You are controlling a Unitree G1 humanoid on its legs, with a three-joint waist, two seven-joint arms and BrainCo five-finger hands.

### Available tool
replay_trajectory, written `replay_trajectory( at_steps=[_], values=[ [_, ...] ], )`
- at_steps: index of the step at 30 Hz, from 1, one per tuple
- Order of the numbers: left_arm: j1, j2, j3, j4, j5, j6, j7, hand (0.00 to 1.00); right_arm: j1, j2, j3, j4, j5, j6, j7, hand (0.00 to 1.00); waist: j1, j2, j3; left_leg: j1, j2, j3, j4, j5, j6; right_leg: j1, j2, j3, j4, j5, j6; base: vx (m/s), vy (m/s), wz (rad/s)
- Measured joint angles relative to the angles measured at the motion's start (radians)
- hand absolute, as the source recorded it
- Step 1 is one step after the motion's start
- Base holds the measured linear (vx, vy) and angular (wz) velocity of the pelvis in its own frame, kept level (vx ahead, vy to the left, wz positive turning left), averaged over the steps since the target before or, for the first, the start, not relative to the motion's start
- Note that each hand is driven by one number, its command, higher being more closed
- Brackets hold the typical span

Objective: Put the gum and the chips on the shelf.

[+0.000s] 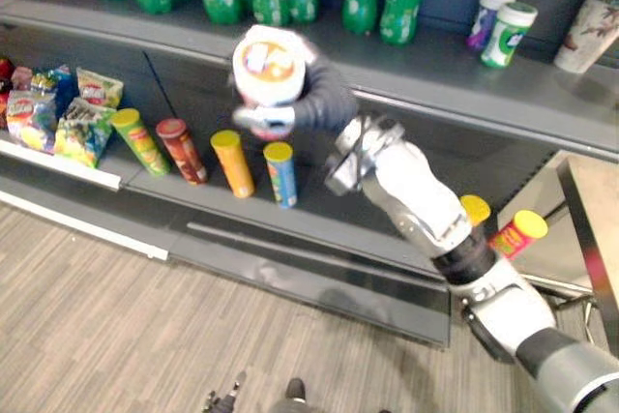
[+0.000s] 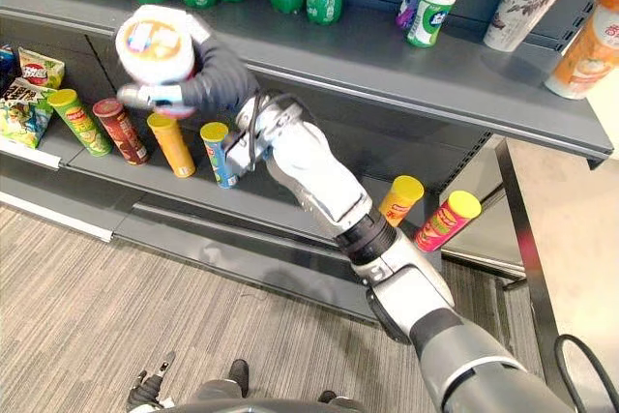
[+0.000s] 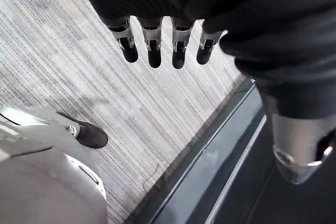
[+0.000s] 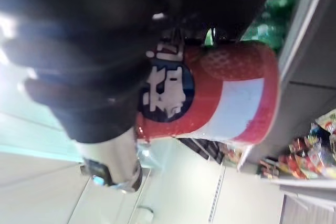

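The right hand [image 1: 308, 103] has its fingers wrapped round the red-and-white gum tub [image 1: 269, 65], which sits at eleven o'clock of the wrist, just before the upper shelf [image 1: 435, 70]. It is placing the gum, I'd judge. Next it should carry the tub toward two o'clock and set it beside the other tubs [image 1: 508, 34]. The left hand [image 3: 154, 51] hangs loose-fingered.

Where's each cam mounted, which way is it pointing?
Left eye: on the head, looking down at the shelf and floor; right arm comes in, right hand curled round a red tub.
Right eye: beside it, same scene.
Left wrist: looks down along the left hand at the floor by the shelf base; fingers relaxed.
Right wrist: looks along the right hand at the red tub, shelf beyond.
Shared: both eyes and the right wrist see the red tub.
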Motion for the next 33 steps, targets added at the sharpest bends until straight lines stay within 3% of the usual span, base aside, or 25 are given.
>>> replay_trajectory(
  at_steps=[4, 13, 19, 22, 28, 33],
  values=[
    [-0.004, 0.000, -0.001, 0.000, 0.033, 0.009, -0.002, 0.00, -0.043, -0.054, -0.037, 0.070, -0.027, 0.023, -0.078, 1.00, -0.001, -0.002, -0.001, 0.000, 0.004, 0.001, -0.001, 0.005, -0.002, 0.000, 0.005, 0.000, -0.005, 0.005, -0.005, 0.00, 0.000, 0.00],
    [-0.004, 0.002, -0.003, 0.013, 0.071, 0.011, -0.026, 0.00, -0.098, -0.232, -0.196, 0.219, -0.021, 0.027, -0.170, 1.00, -0.008, 0.005, -0.029, -0.008, 0.014, 0.007, -0.006, 0.009, -0.005, 0.000, 0.019, 0.008, -0.037, 0.026, -0.011, 0.00, -0.002, -0.03],
    [-0.009, 0.005, -0.004, 0.031, 0.073, 0.014, -0.042, 0.00, -0.099, -0.288, -0.228, 0.276, -0.018, 0.028, -0.167, 1.00, -0.009, 0.015, -0.046, -0.003, 0.024, 0.032, -0.007, 0.010, -0.006, 0.000, 0.031, 0.032, -0.055, 0.042, -0.019, 0.00, -0.003, -0.13],
    [-0.009, 0.011, -0.004, 0.032, 0.111, 0.016, -0.066, 0.00, -0.098, -0.301, -0.228, 0.280, 0.007, 0.045, -0.164, 1.00, -0.026, 0.017, -0.047, -0.003, 0.033, 0.033, -0.008, 0.014, -0.012, -0.001, 0.039, 0.034, -0.058, 0.046, -0.021, -0.02, -0.012, -0.04],
    [-0.012, 0.017, -0.012, 0.040, 0.111, 0.015, -0.079, 0.00, -0.041, -0.306, -0.257, 0.279, 0.012, 0.045, -0.102, 1.00, -0.030, 0.018, -0.048, 0.000, 0.040, 0.054, -0.008, 0.016, -0.014, -0.005, 0.046, 0.053, -0.059, 0.046, -0.020, -0.01, -0.002, -0.08],
    [-0.012, 0.023, -0.023, 0.041, 0.111, 0.015, -0.079, 0.00, 0.017, -0.306, -0.262, 0.279, 0.012, 0.054, -0.098, 1.00, -0.033, 0.018, -0.048, 0.000, 0.040, 0.057, -0.008, 0.016, -0.013, -0.009, 0.045, 0.058, -0.060, 0.048, -0.019, 0.01, 0.004, -0.04]
  ],
)
